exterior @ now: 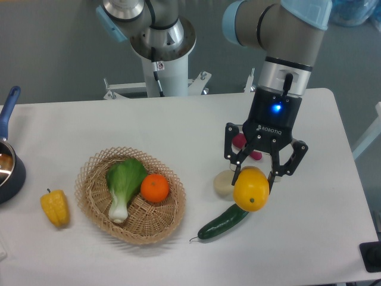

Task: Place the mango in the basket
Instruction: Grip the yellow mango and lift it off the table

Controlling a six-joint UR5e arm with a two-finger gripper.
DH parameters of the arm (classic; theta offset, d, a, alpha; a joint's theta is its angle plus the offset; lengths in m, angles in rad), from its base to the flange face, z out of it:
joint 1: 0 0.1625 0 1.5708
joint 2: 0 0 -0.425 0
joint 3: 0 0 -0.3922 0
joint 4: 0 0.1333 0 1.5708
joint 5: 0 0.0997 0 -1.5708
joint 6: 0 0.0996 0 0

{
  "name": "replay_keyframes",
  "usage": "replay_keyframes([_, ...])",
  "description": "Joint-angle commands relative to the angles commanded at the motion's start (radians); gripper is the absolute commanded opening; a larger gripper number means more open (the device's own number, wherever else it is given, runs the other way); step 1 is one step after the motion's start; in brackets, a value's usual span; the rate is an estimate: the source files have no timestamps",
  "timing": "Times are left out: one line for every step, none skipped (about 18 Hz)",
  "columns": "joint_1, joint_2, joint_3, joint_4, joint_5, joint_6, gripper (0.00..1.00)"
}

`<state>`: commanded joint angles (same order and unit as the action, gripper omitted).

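Gripper [255, 171] is clamped on the mango [250, 189], fingers either side of its top, and you've got it hanging over the table [178, 125] to the right of the basket [129, 195]. Basket holds bok choy [122, 185] and an orange [155, 187] (touching each other). Cucumber [223, 222] lies just below the mango, pale round item [223, 183] beside it. Yellow pepper [55, 207] sits left of the basket.

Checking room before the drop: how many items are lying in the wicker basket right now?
2: a green-and-white bok choy on the left side of the round woven wicker basket, and a round orange touching it on the right. Something small could be hidden beneath them.
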<state>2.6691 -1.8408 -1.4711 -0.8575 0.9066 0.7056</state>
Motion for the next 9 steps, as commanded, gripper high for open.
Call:
replay_keyframes([-0.003, 0.003, -0.006, 0.000, 0.000, 0.002, 0.36])
replay_keyframes([-0.005, 0.006, -0.005, -0.002, 0.000, 0.002, 0.36])
replay_keyframes([-0.002, 0.008, 0.004, -0.002, 0.000, -0.006, 0.36])
replay_keyframes([-0.002, 0.008, 0.000, -0.002, 0.002, 0.000, 0.36])
replay_keyframes([-0.002, 0.008, -0.009, 0.000, 0.002, 0.005, 0.36])
replay_keyframes([0.000, 0.009, -0.012, 0.000, 0.002, 0.005, 0.36])
replay_keyframes([-0.003, 0.009, -0.012, 0.000, 0.002, 0.005, 0.36])
replay_keyframes([-0.006, 0.009, -0.011, 0.000, 0.002, 0.003, 0.36])
replay_keyframes([-0.006, 0.008, -0.011, 0.000, 0.002, 0.003, 0.36])
